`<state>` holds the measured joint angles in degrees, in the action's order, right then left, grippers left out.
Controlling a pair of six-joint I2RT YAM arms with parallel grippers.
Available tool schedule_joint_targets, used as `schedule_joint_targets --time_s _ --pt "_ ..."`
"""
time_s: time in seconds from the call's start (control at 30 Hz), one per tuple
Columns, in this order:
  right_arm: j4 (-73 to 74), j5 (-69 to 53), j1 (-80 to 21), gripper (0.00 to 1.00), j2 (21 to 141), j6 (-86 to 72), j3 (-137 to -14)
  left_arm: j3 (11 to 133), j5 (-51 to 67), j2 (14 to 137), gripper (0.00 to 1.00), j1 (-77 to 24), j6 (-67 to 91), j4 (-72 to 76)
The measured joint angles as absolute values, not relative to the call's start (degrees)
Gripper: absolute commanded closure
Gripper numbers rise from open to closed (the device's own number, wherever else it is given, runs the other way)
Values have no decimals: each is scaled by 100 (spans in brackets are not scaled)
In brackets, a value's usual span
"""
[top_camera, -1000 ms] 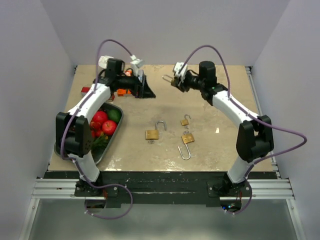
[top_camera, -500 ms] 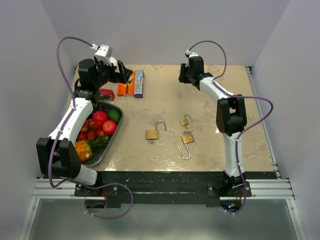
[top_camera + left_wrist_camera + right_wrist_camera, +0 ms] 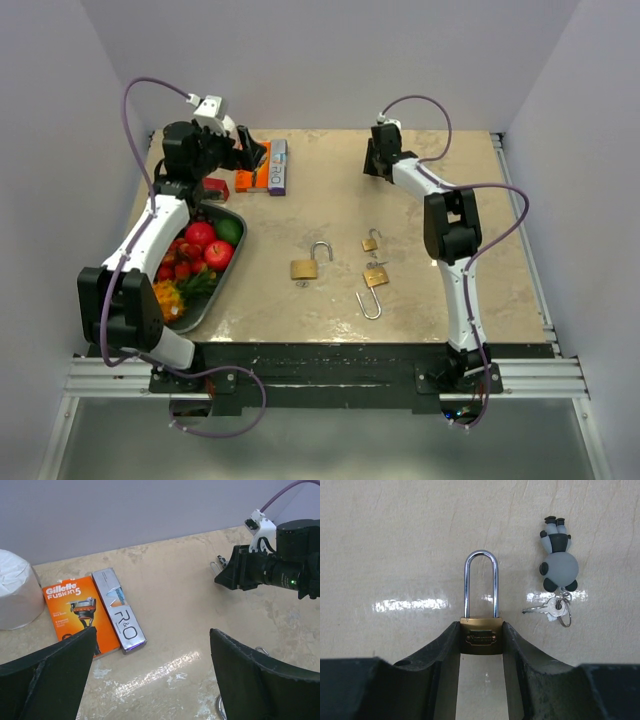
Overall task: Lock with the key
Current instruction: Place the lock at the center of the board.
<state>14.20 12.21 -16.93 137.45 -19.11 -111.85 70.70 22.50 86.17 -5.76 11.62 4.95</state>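
Note:
In the right wrist view my right gripper is shut on the brass body of a padlock. The padlock's steel shackle is closed and points away over the table. A small key on a ring with a grey panda charm lies just right of it. In the top view the right gripper is low at the far back. My left gripper is open and empty at the back left; it also shows in the left wrist view. Three more padlocks lie mid-table with open shackles.
An orange razor pack and a silver box lie at the back left. A metal tray of fruit sits at the left edge. A white roll stands near the back wall. Walls enclose three sides.
The right arm has swung back and down, bringing its padlock to the table by the key. The left arm has pulled back to the left, uncovering the two boxes.

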Motion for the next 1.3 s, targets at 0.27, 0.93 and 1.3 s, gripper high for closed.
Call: schedule_joint_targets --time_s 0.27,0.93,1.3 --pt "1227 1372 -1693 91 13926 -1892 -11404 7070 2279 8820 1 -576 1166 460" --pt "1050 1212 -1702 22 14046 -1772 -11441 7109 2493 8862 1 -574 1127 410" --pt "-12 167 -1946 1 11502 -657 -10101 8103 3953 9325 1 -565 202 -257"
